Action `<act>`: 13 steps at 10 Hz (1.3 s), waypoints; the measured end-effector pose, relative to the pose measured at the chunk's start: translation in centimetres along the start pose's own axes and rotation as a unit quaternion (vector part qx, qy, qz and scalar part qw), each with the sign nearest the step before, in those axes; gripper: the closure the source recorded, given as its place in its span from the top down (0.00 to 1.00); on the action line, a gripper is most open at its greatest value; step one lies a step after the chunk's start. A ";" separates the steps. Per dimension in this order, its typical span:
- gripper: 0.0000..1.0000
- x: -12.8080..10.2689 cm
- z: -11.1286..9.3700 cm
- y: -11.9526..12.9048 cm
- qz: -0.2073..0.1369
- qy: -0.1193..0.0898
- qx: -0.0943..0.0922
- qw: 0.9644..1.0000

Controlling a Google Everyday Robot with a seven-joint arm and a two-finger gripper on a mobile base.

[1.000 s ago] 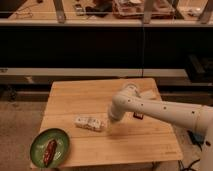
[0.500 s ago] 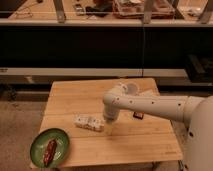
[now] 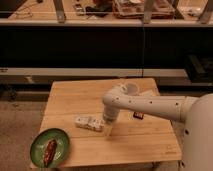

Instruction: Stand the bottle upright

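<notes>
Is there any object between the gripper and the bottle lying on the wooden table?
Nothing visible stands between them. The gripper is low over the table, just beside one end of the bottle, which lies on its side. The green plate sits apart.

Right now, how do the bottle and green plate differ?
The bottle lies on its side mid-table; the green plate sits flat at a front corner. The bottle is pale, the plate green with a brown item on it. The gripper is beside the bottle, not the plate. Both rest on the table.
</notes>
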 end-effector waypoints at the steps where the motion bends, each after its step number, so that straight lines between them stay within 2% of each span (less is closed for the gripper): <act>1: 0.72 -0.1 0.3 0.3 0.011 0.017 -0.002 1.000; 3: 0.72 -0.7 0.5 0.8 0.024 0.043 -0.011 0.999; 5: 0.72 -2.3 0.4 1.5 0.040 0.077 -0.026 0.996; 7: 0.72 -3.1 0.3 1.5 0.047 0.097 -0.032 0.994; 9: 0.72 -2.5 0.1 1.1 0.053 0.132 -0.028 0.989; 11: 0.72 -2.0 -0.4 0.6 0.058 0.173 -0.021 0.983; 13: 0.72 -2.0 -0.6 0.3 0.052 0.187 -0.019 0.981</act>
